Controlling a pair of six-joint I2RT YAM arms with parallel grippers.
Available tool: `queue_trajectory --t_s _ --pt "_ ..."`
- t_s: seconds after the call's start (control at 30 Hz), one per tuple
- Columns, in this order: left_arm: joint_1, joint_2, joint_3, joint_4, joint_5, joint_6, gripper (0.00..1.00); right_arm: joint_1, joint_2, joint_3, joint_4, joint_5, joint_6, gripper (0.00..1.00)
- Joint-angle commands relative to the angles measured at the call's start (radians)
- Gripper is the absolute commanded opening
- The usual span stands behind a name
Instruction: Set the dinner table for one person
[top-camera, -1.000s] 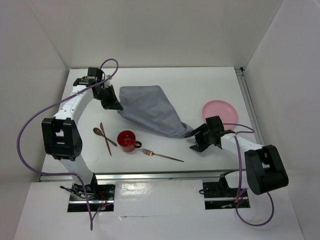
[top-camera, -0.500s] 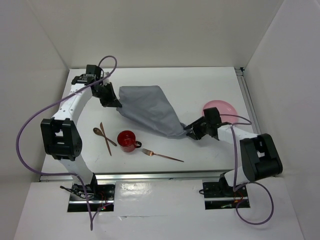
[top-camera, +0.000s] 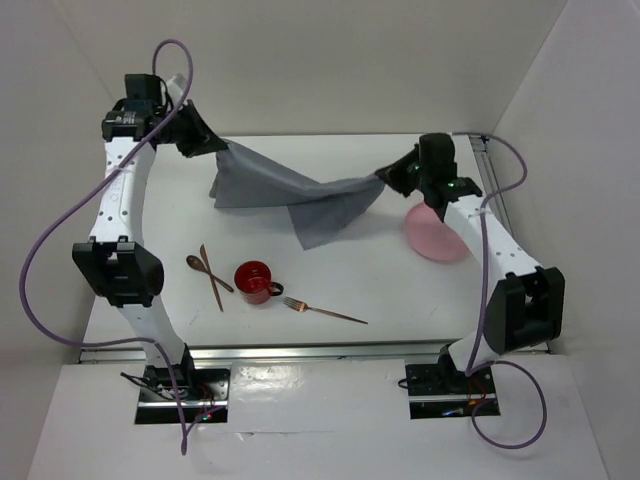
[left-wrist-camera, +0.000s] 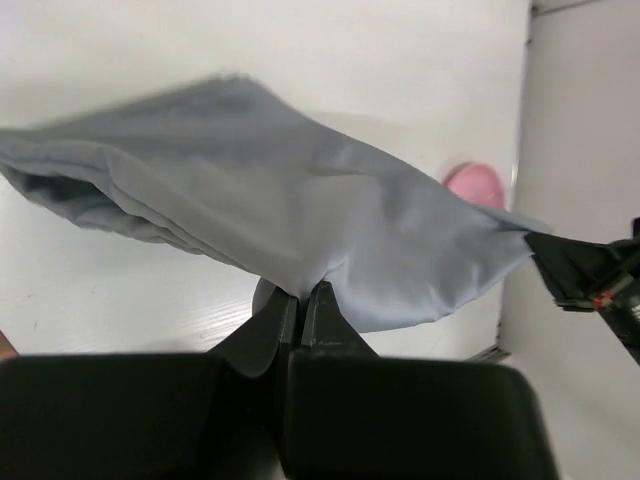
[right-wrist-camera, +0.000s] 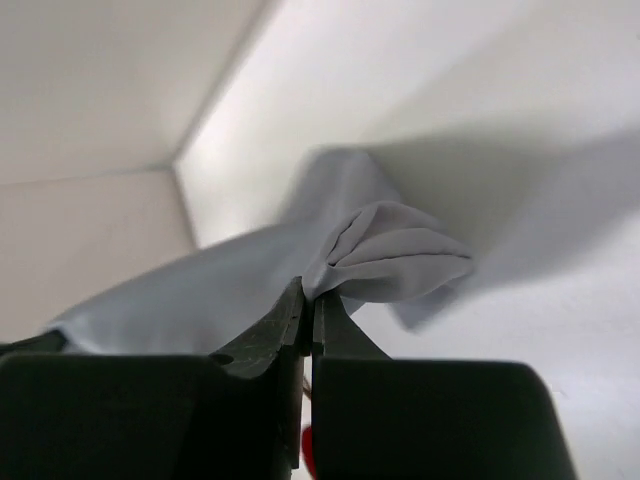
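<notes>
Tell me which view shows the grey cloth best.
Top external: the whole grey cloth shows, stretched in midair. Left wrist shows most of it, foreshortened; right wrist only a bunched corner.

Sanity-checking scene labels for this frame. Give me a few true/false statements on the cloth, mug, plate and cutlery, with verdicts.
1. The cloth is held up between the left arm and the right arm, both sets of jaws shut on it. True.
2. The mug stands on the plate. False: it stands on the bare table, and the plate sits far off under the right arm.
3. In the top view the fork lies right of the mug. True.
4. The spoon sits inside the mug. False: it lies on the table left of the mug.
</notes>
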Motion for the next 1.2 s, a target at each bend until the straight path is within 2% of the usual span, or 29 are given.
queue_trajectory --t_s 0.0,0.23,0.37,0.5,0.67,0.77,0.97,1.0,1.07,1.17 --pt "0.062 -0.052 0.037 0.009 0.116 -0.055 0.0 -0.009 -0.077 0.17 -0.05 0.051 -0.128 0.0" --pt "0.082 -0.229 -0.091 0.174 0.147 -0.132 0.0 -0.009 -0.206 0.264 -0.133 0.04 -0.183 0.0" --pt "0.102 -0.273 -0.072 0.174 0.174 -0.143 0.0 -0.009 -0.281 0.295 -0.206 0.068 -0.212 0.0" --pt "0.111 -0.249 -0.026 0.184 0.242 -0.152 0.0 -0.009 -0.3 0.319 -0.233 0.092 -0.244 0.0" --pt "0.111 -0.163 0.043 0.174 0.26 -0.14 0.0 -0.009 -0.208 0.39 -0.159 0.102 -0.292 0.0" --pt "0.111 -0.085 0.088 0.184 0.27 -0.14 0.0 -0.018 -0.095 0.448 -0.099 0.102 -0.329 0.0" --pt "0.111 0.12 0.292 0.207 0.334 -0.14 0.0 -0.062 0.11 0.566 0.066 0.019 -0.338 0.0" --pt "0.111 0.151 0.363 0.207 0.334 -0.14 0.0 -0.074 0.128 0.6 0.086 0.005 -0.338 0.0" --pt "0.111 0.182 0.378 0.223 0.372 -0.171 0.0 -0.075 0.174 0.637 0.123 0.005 -0.338 0.0" --pt "0.111 0.182 0.358 0.331 0.382 -0.198 0.0 -0.084 0.199 0.674 0.172 0.005 -0.329 0.0"
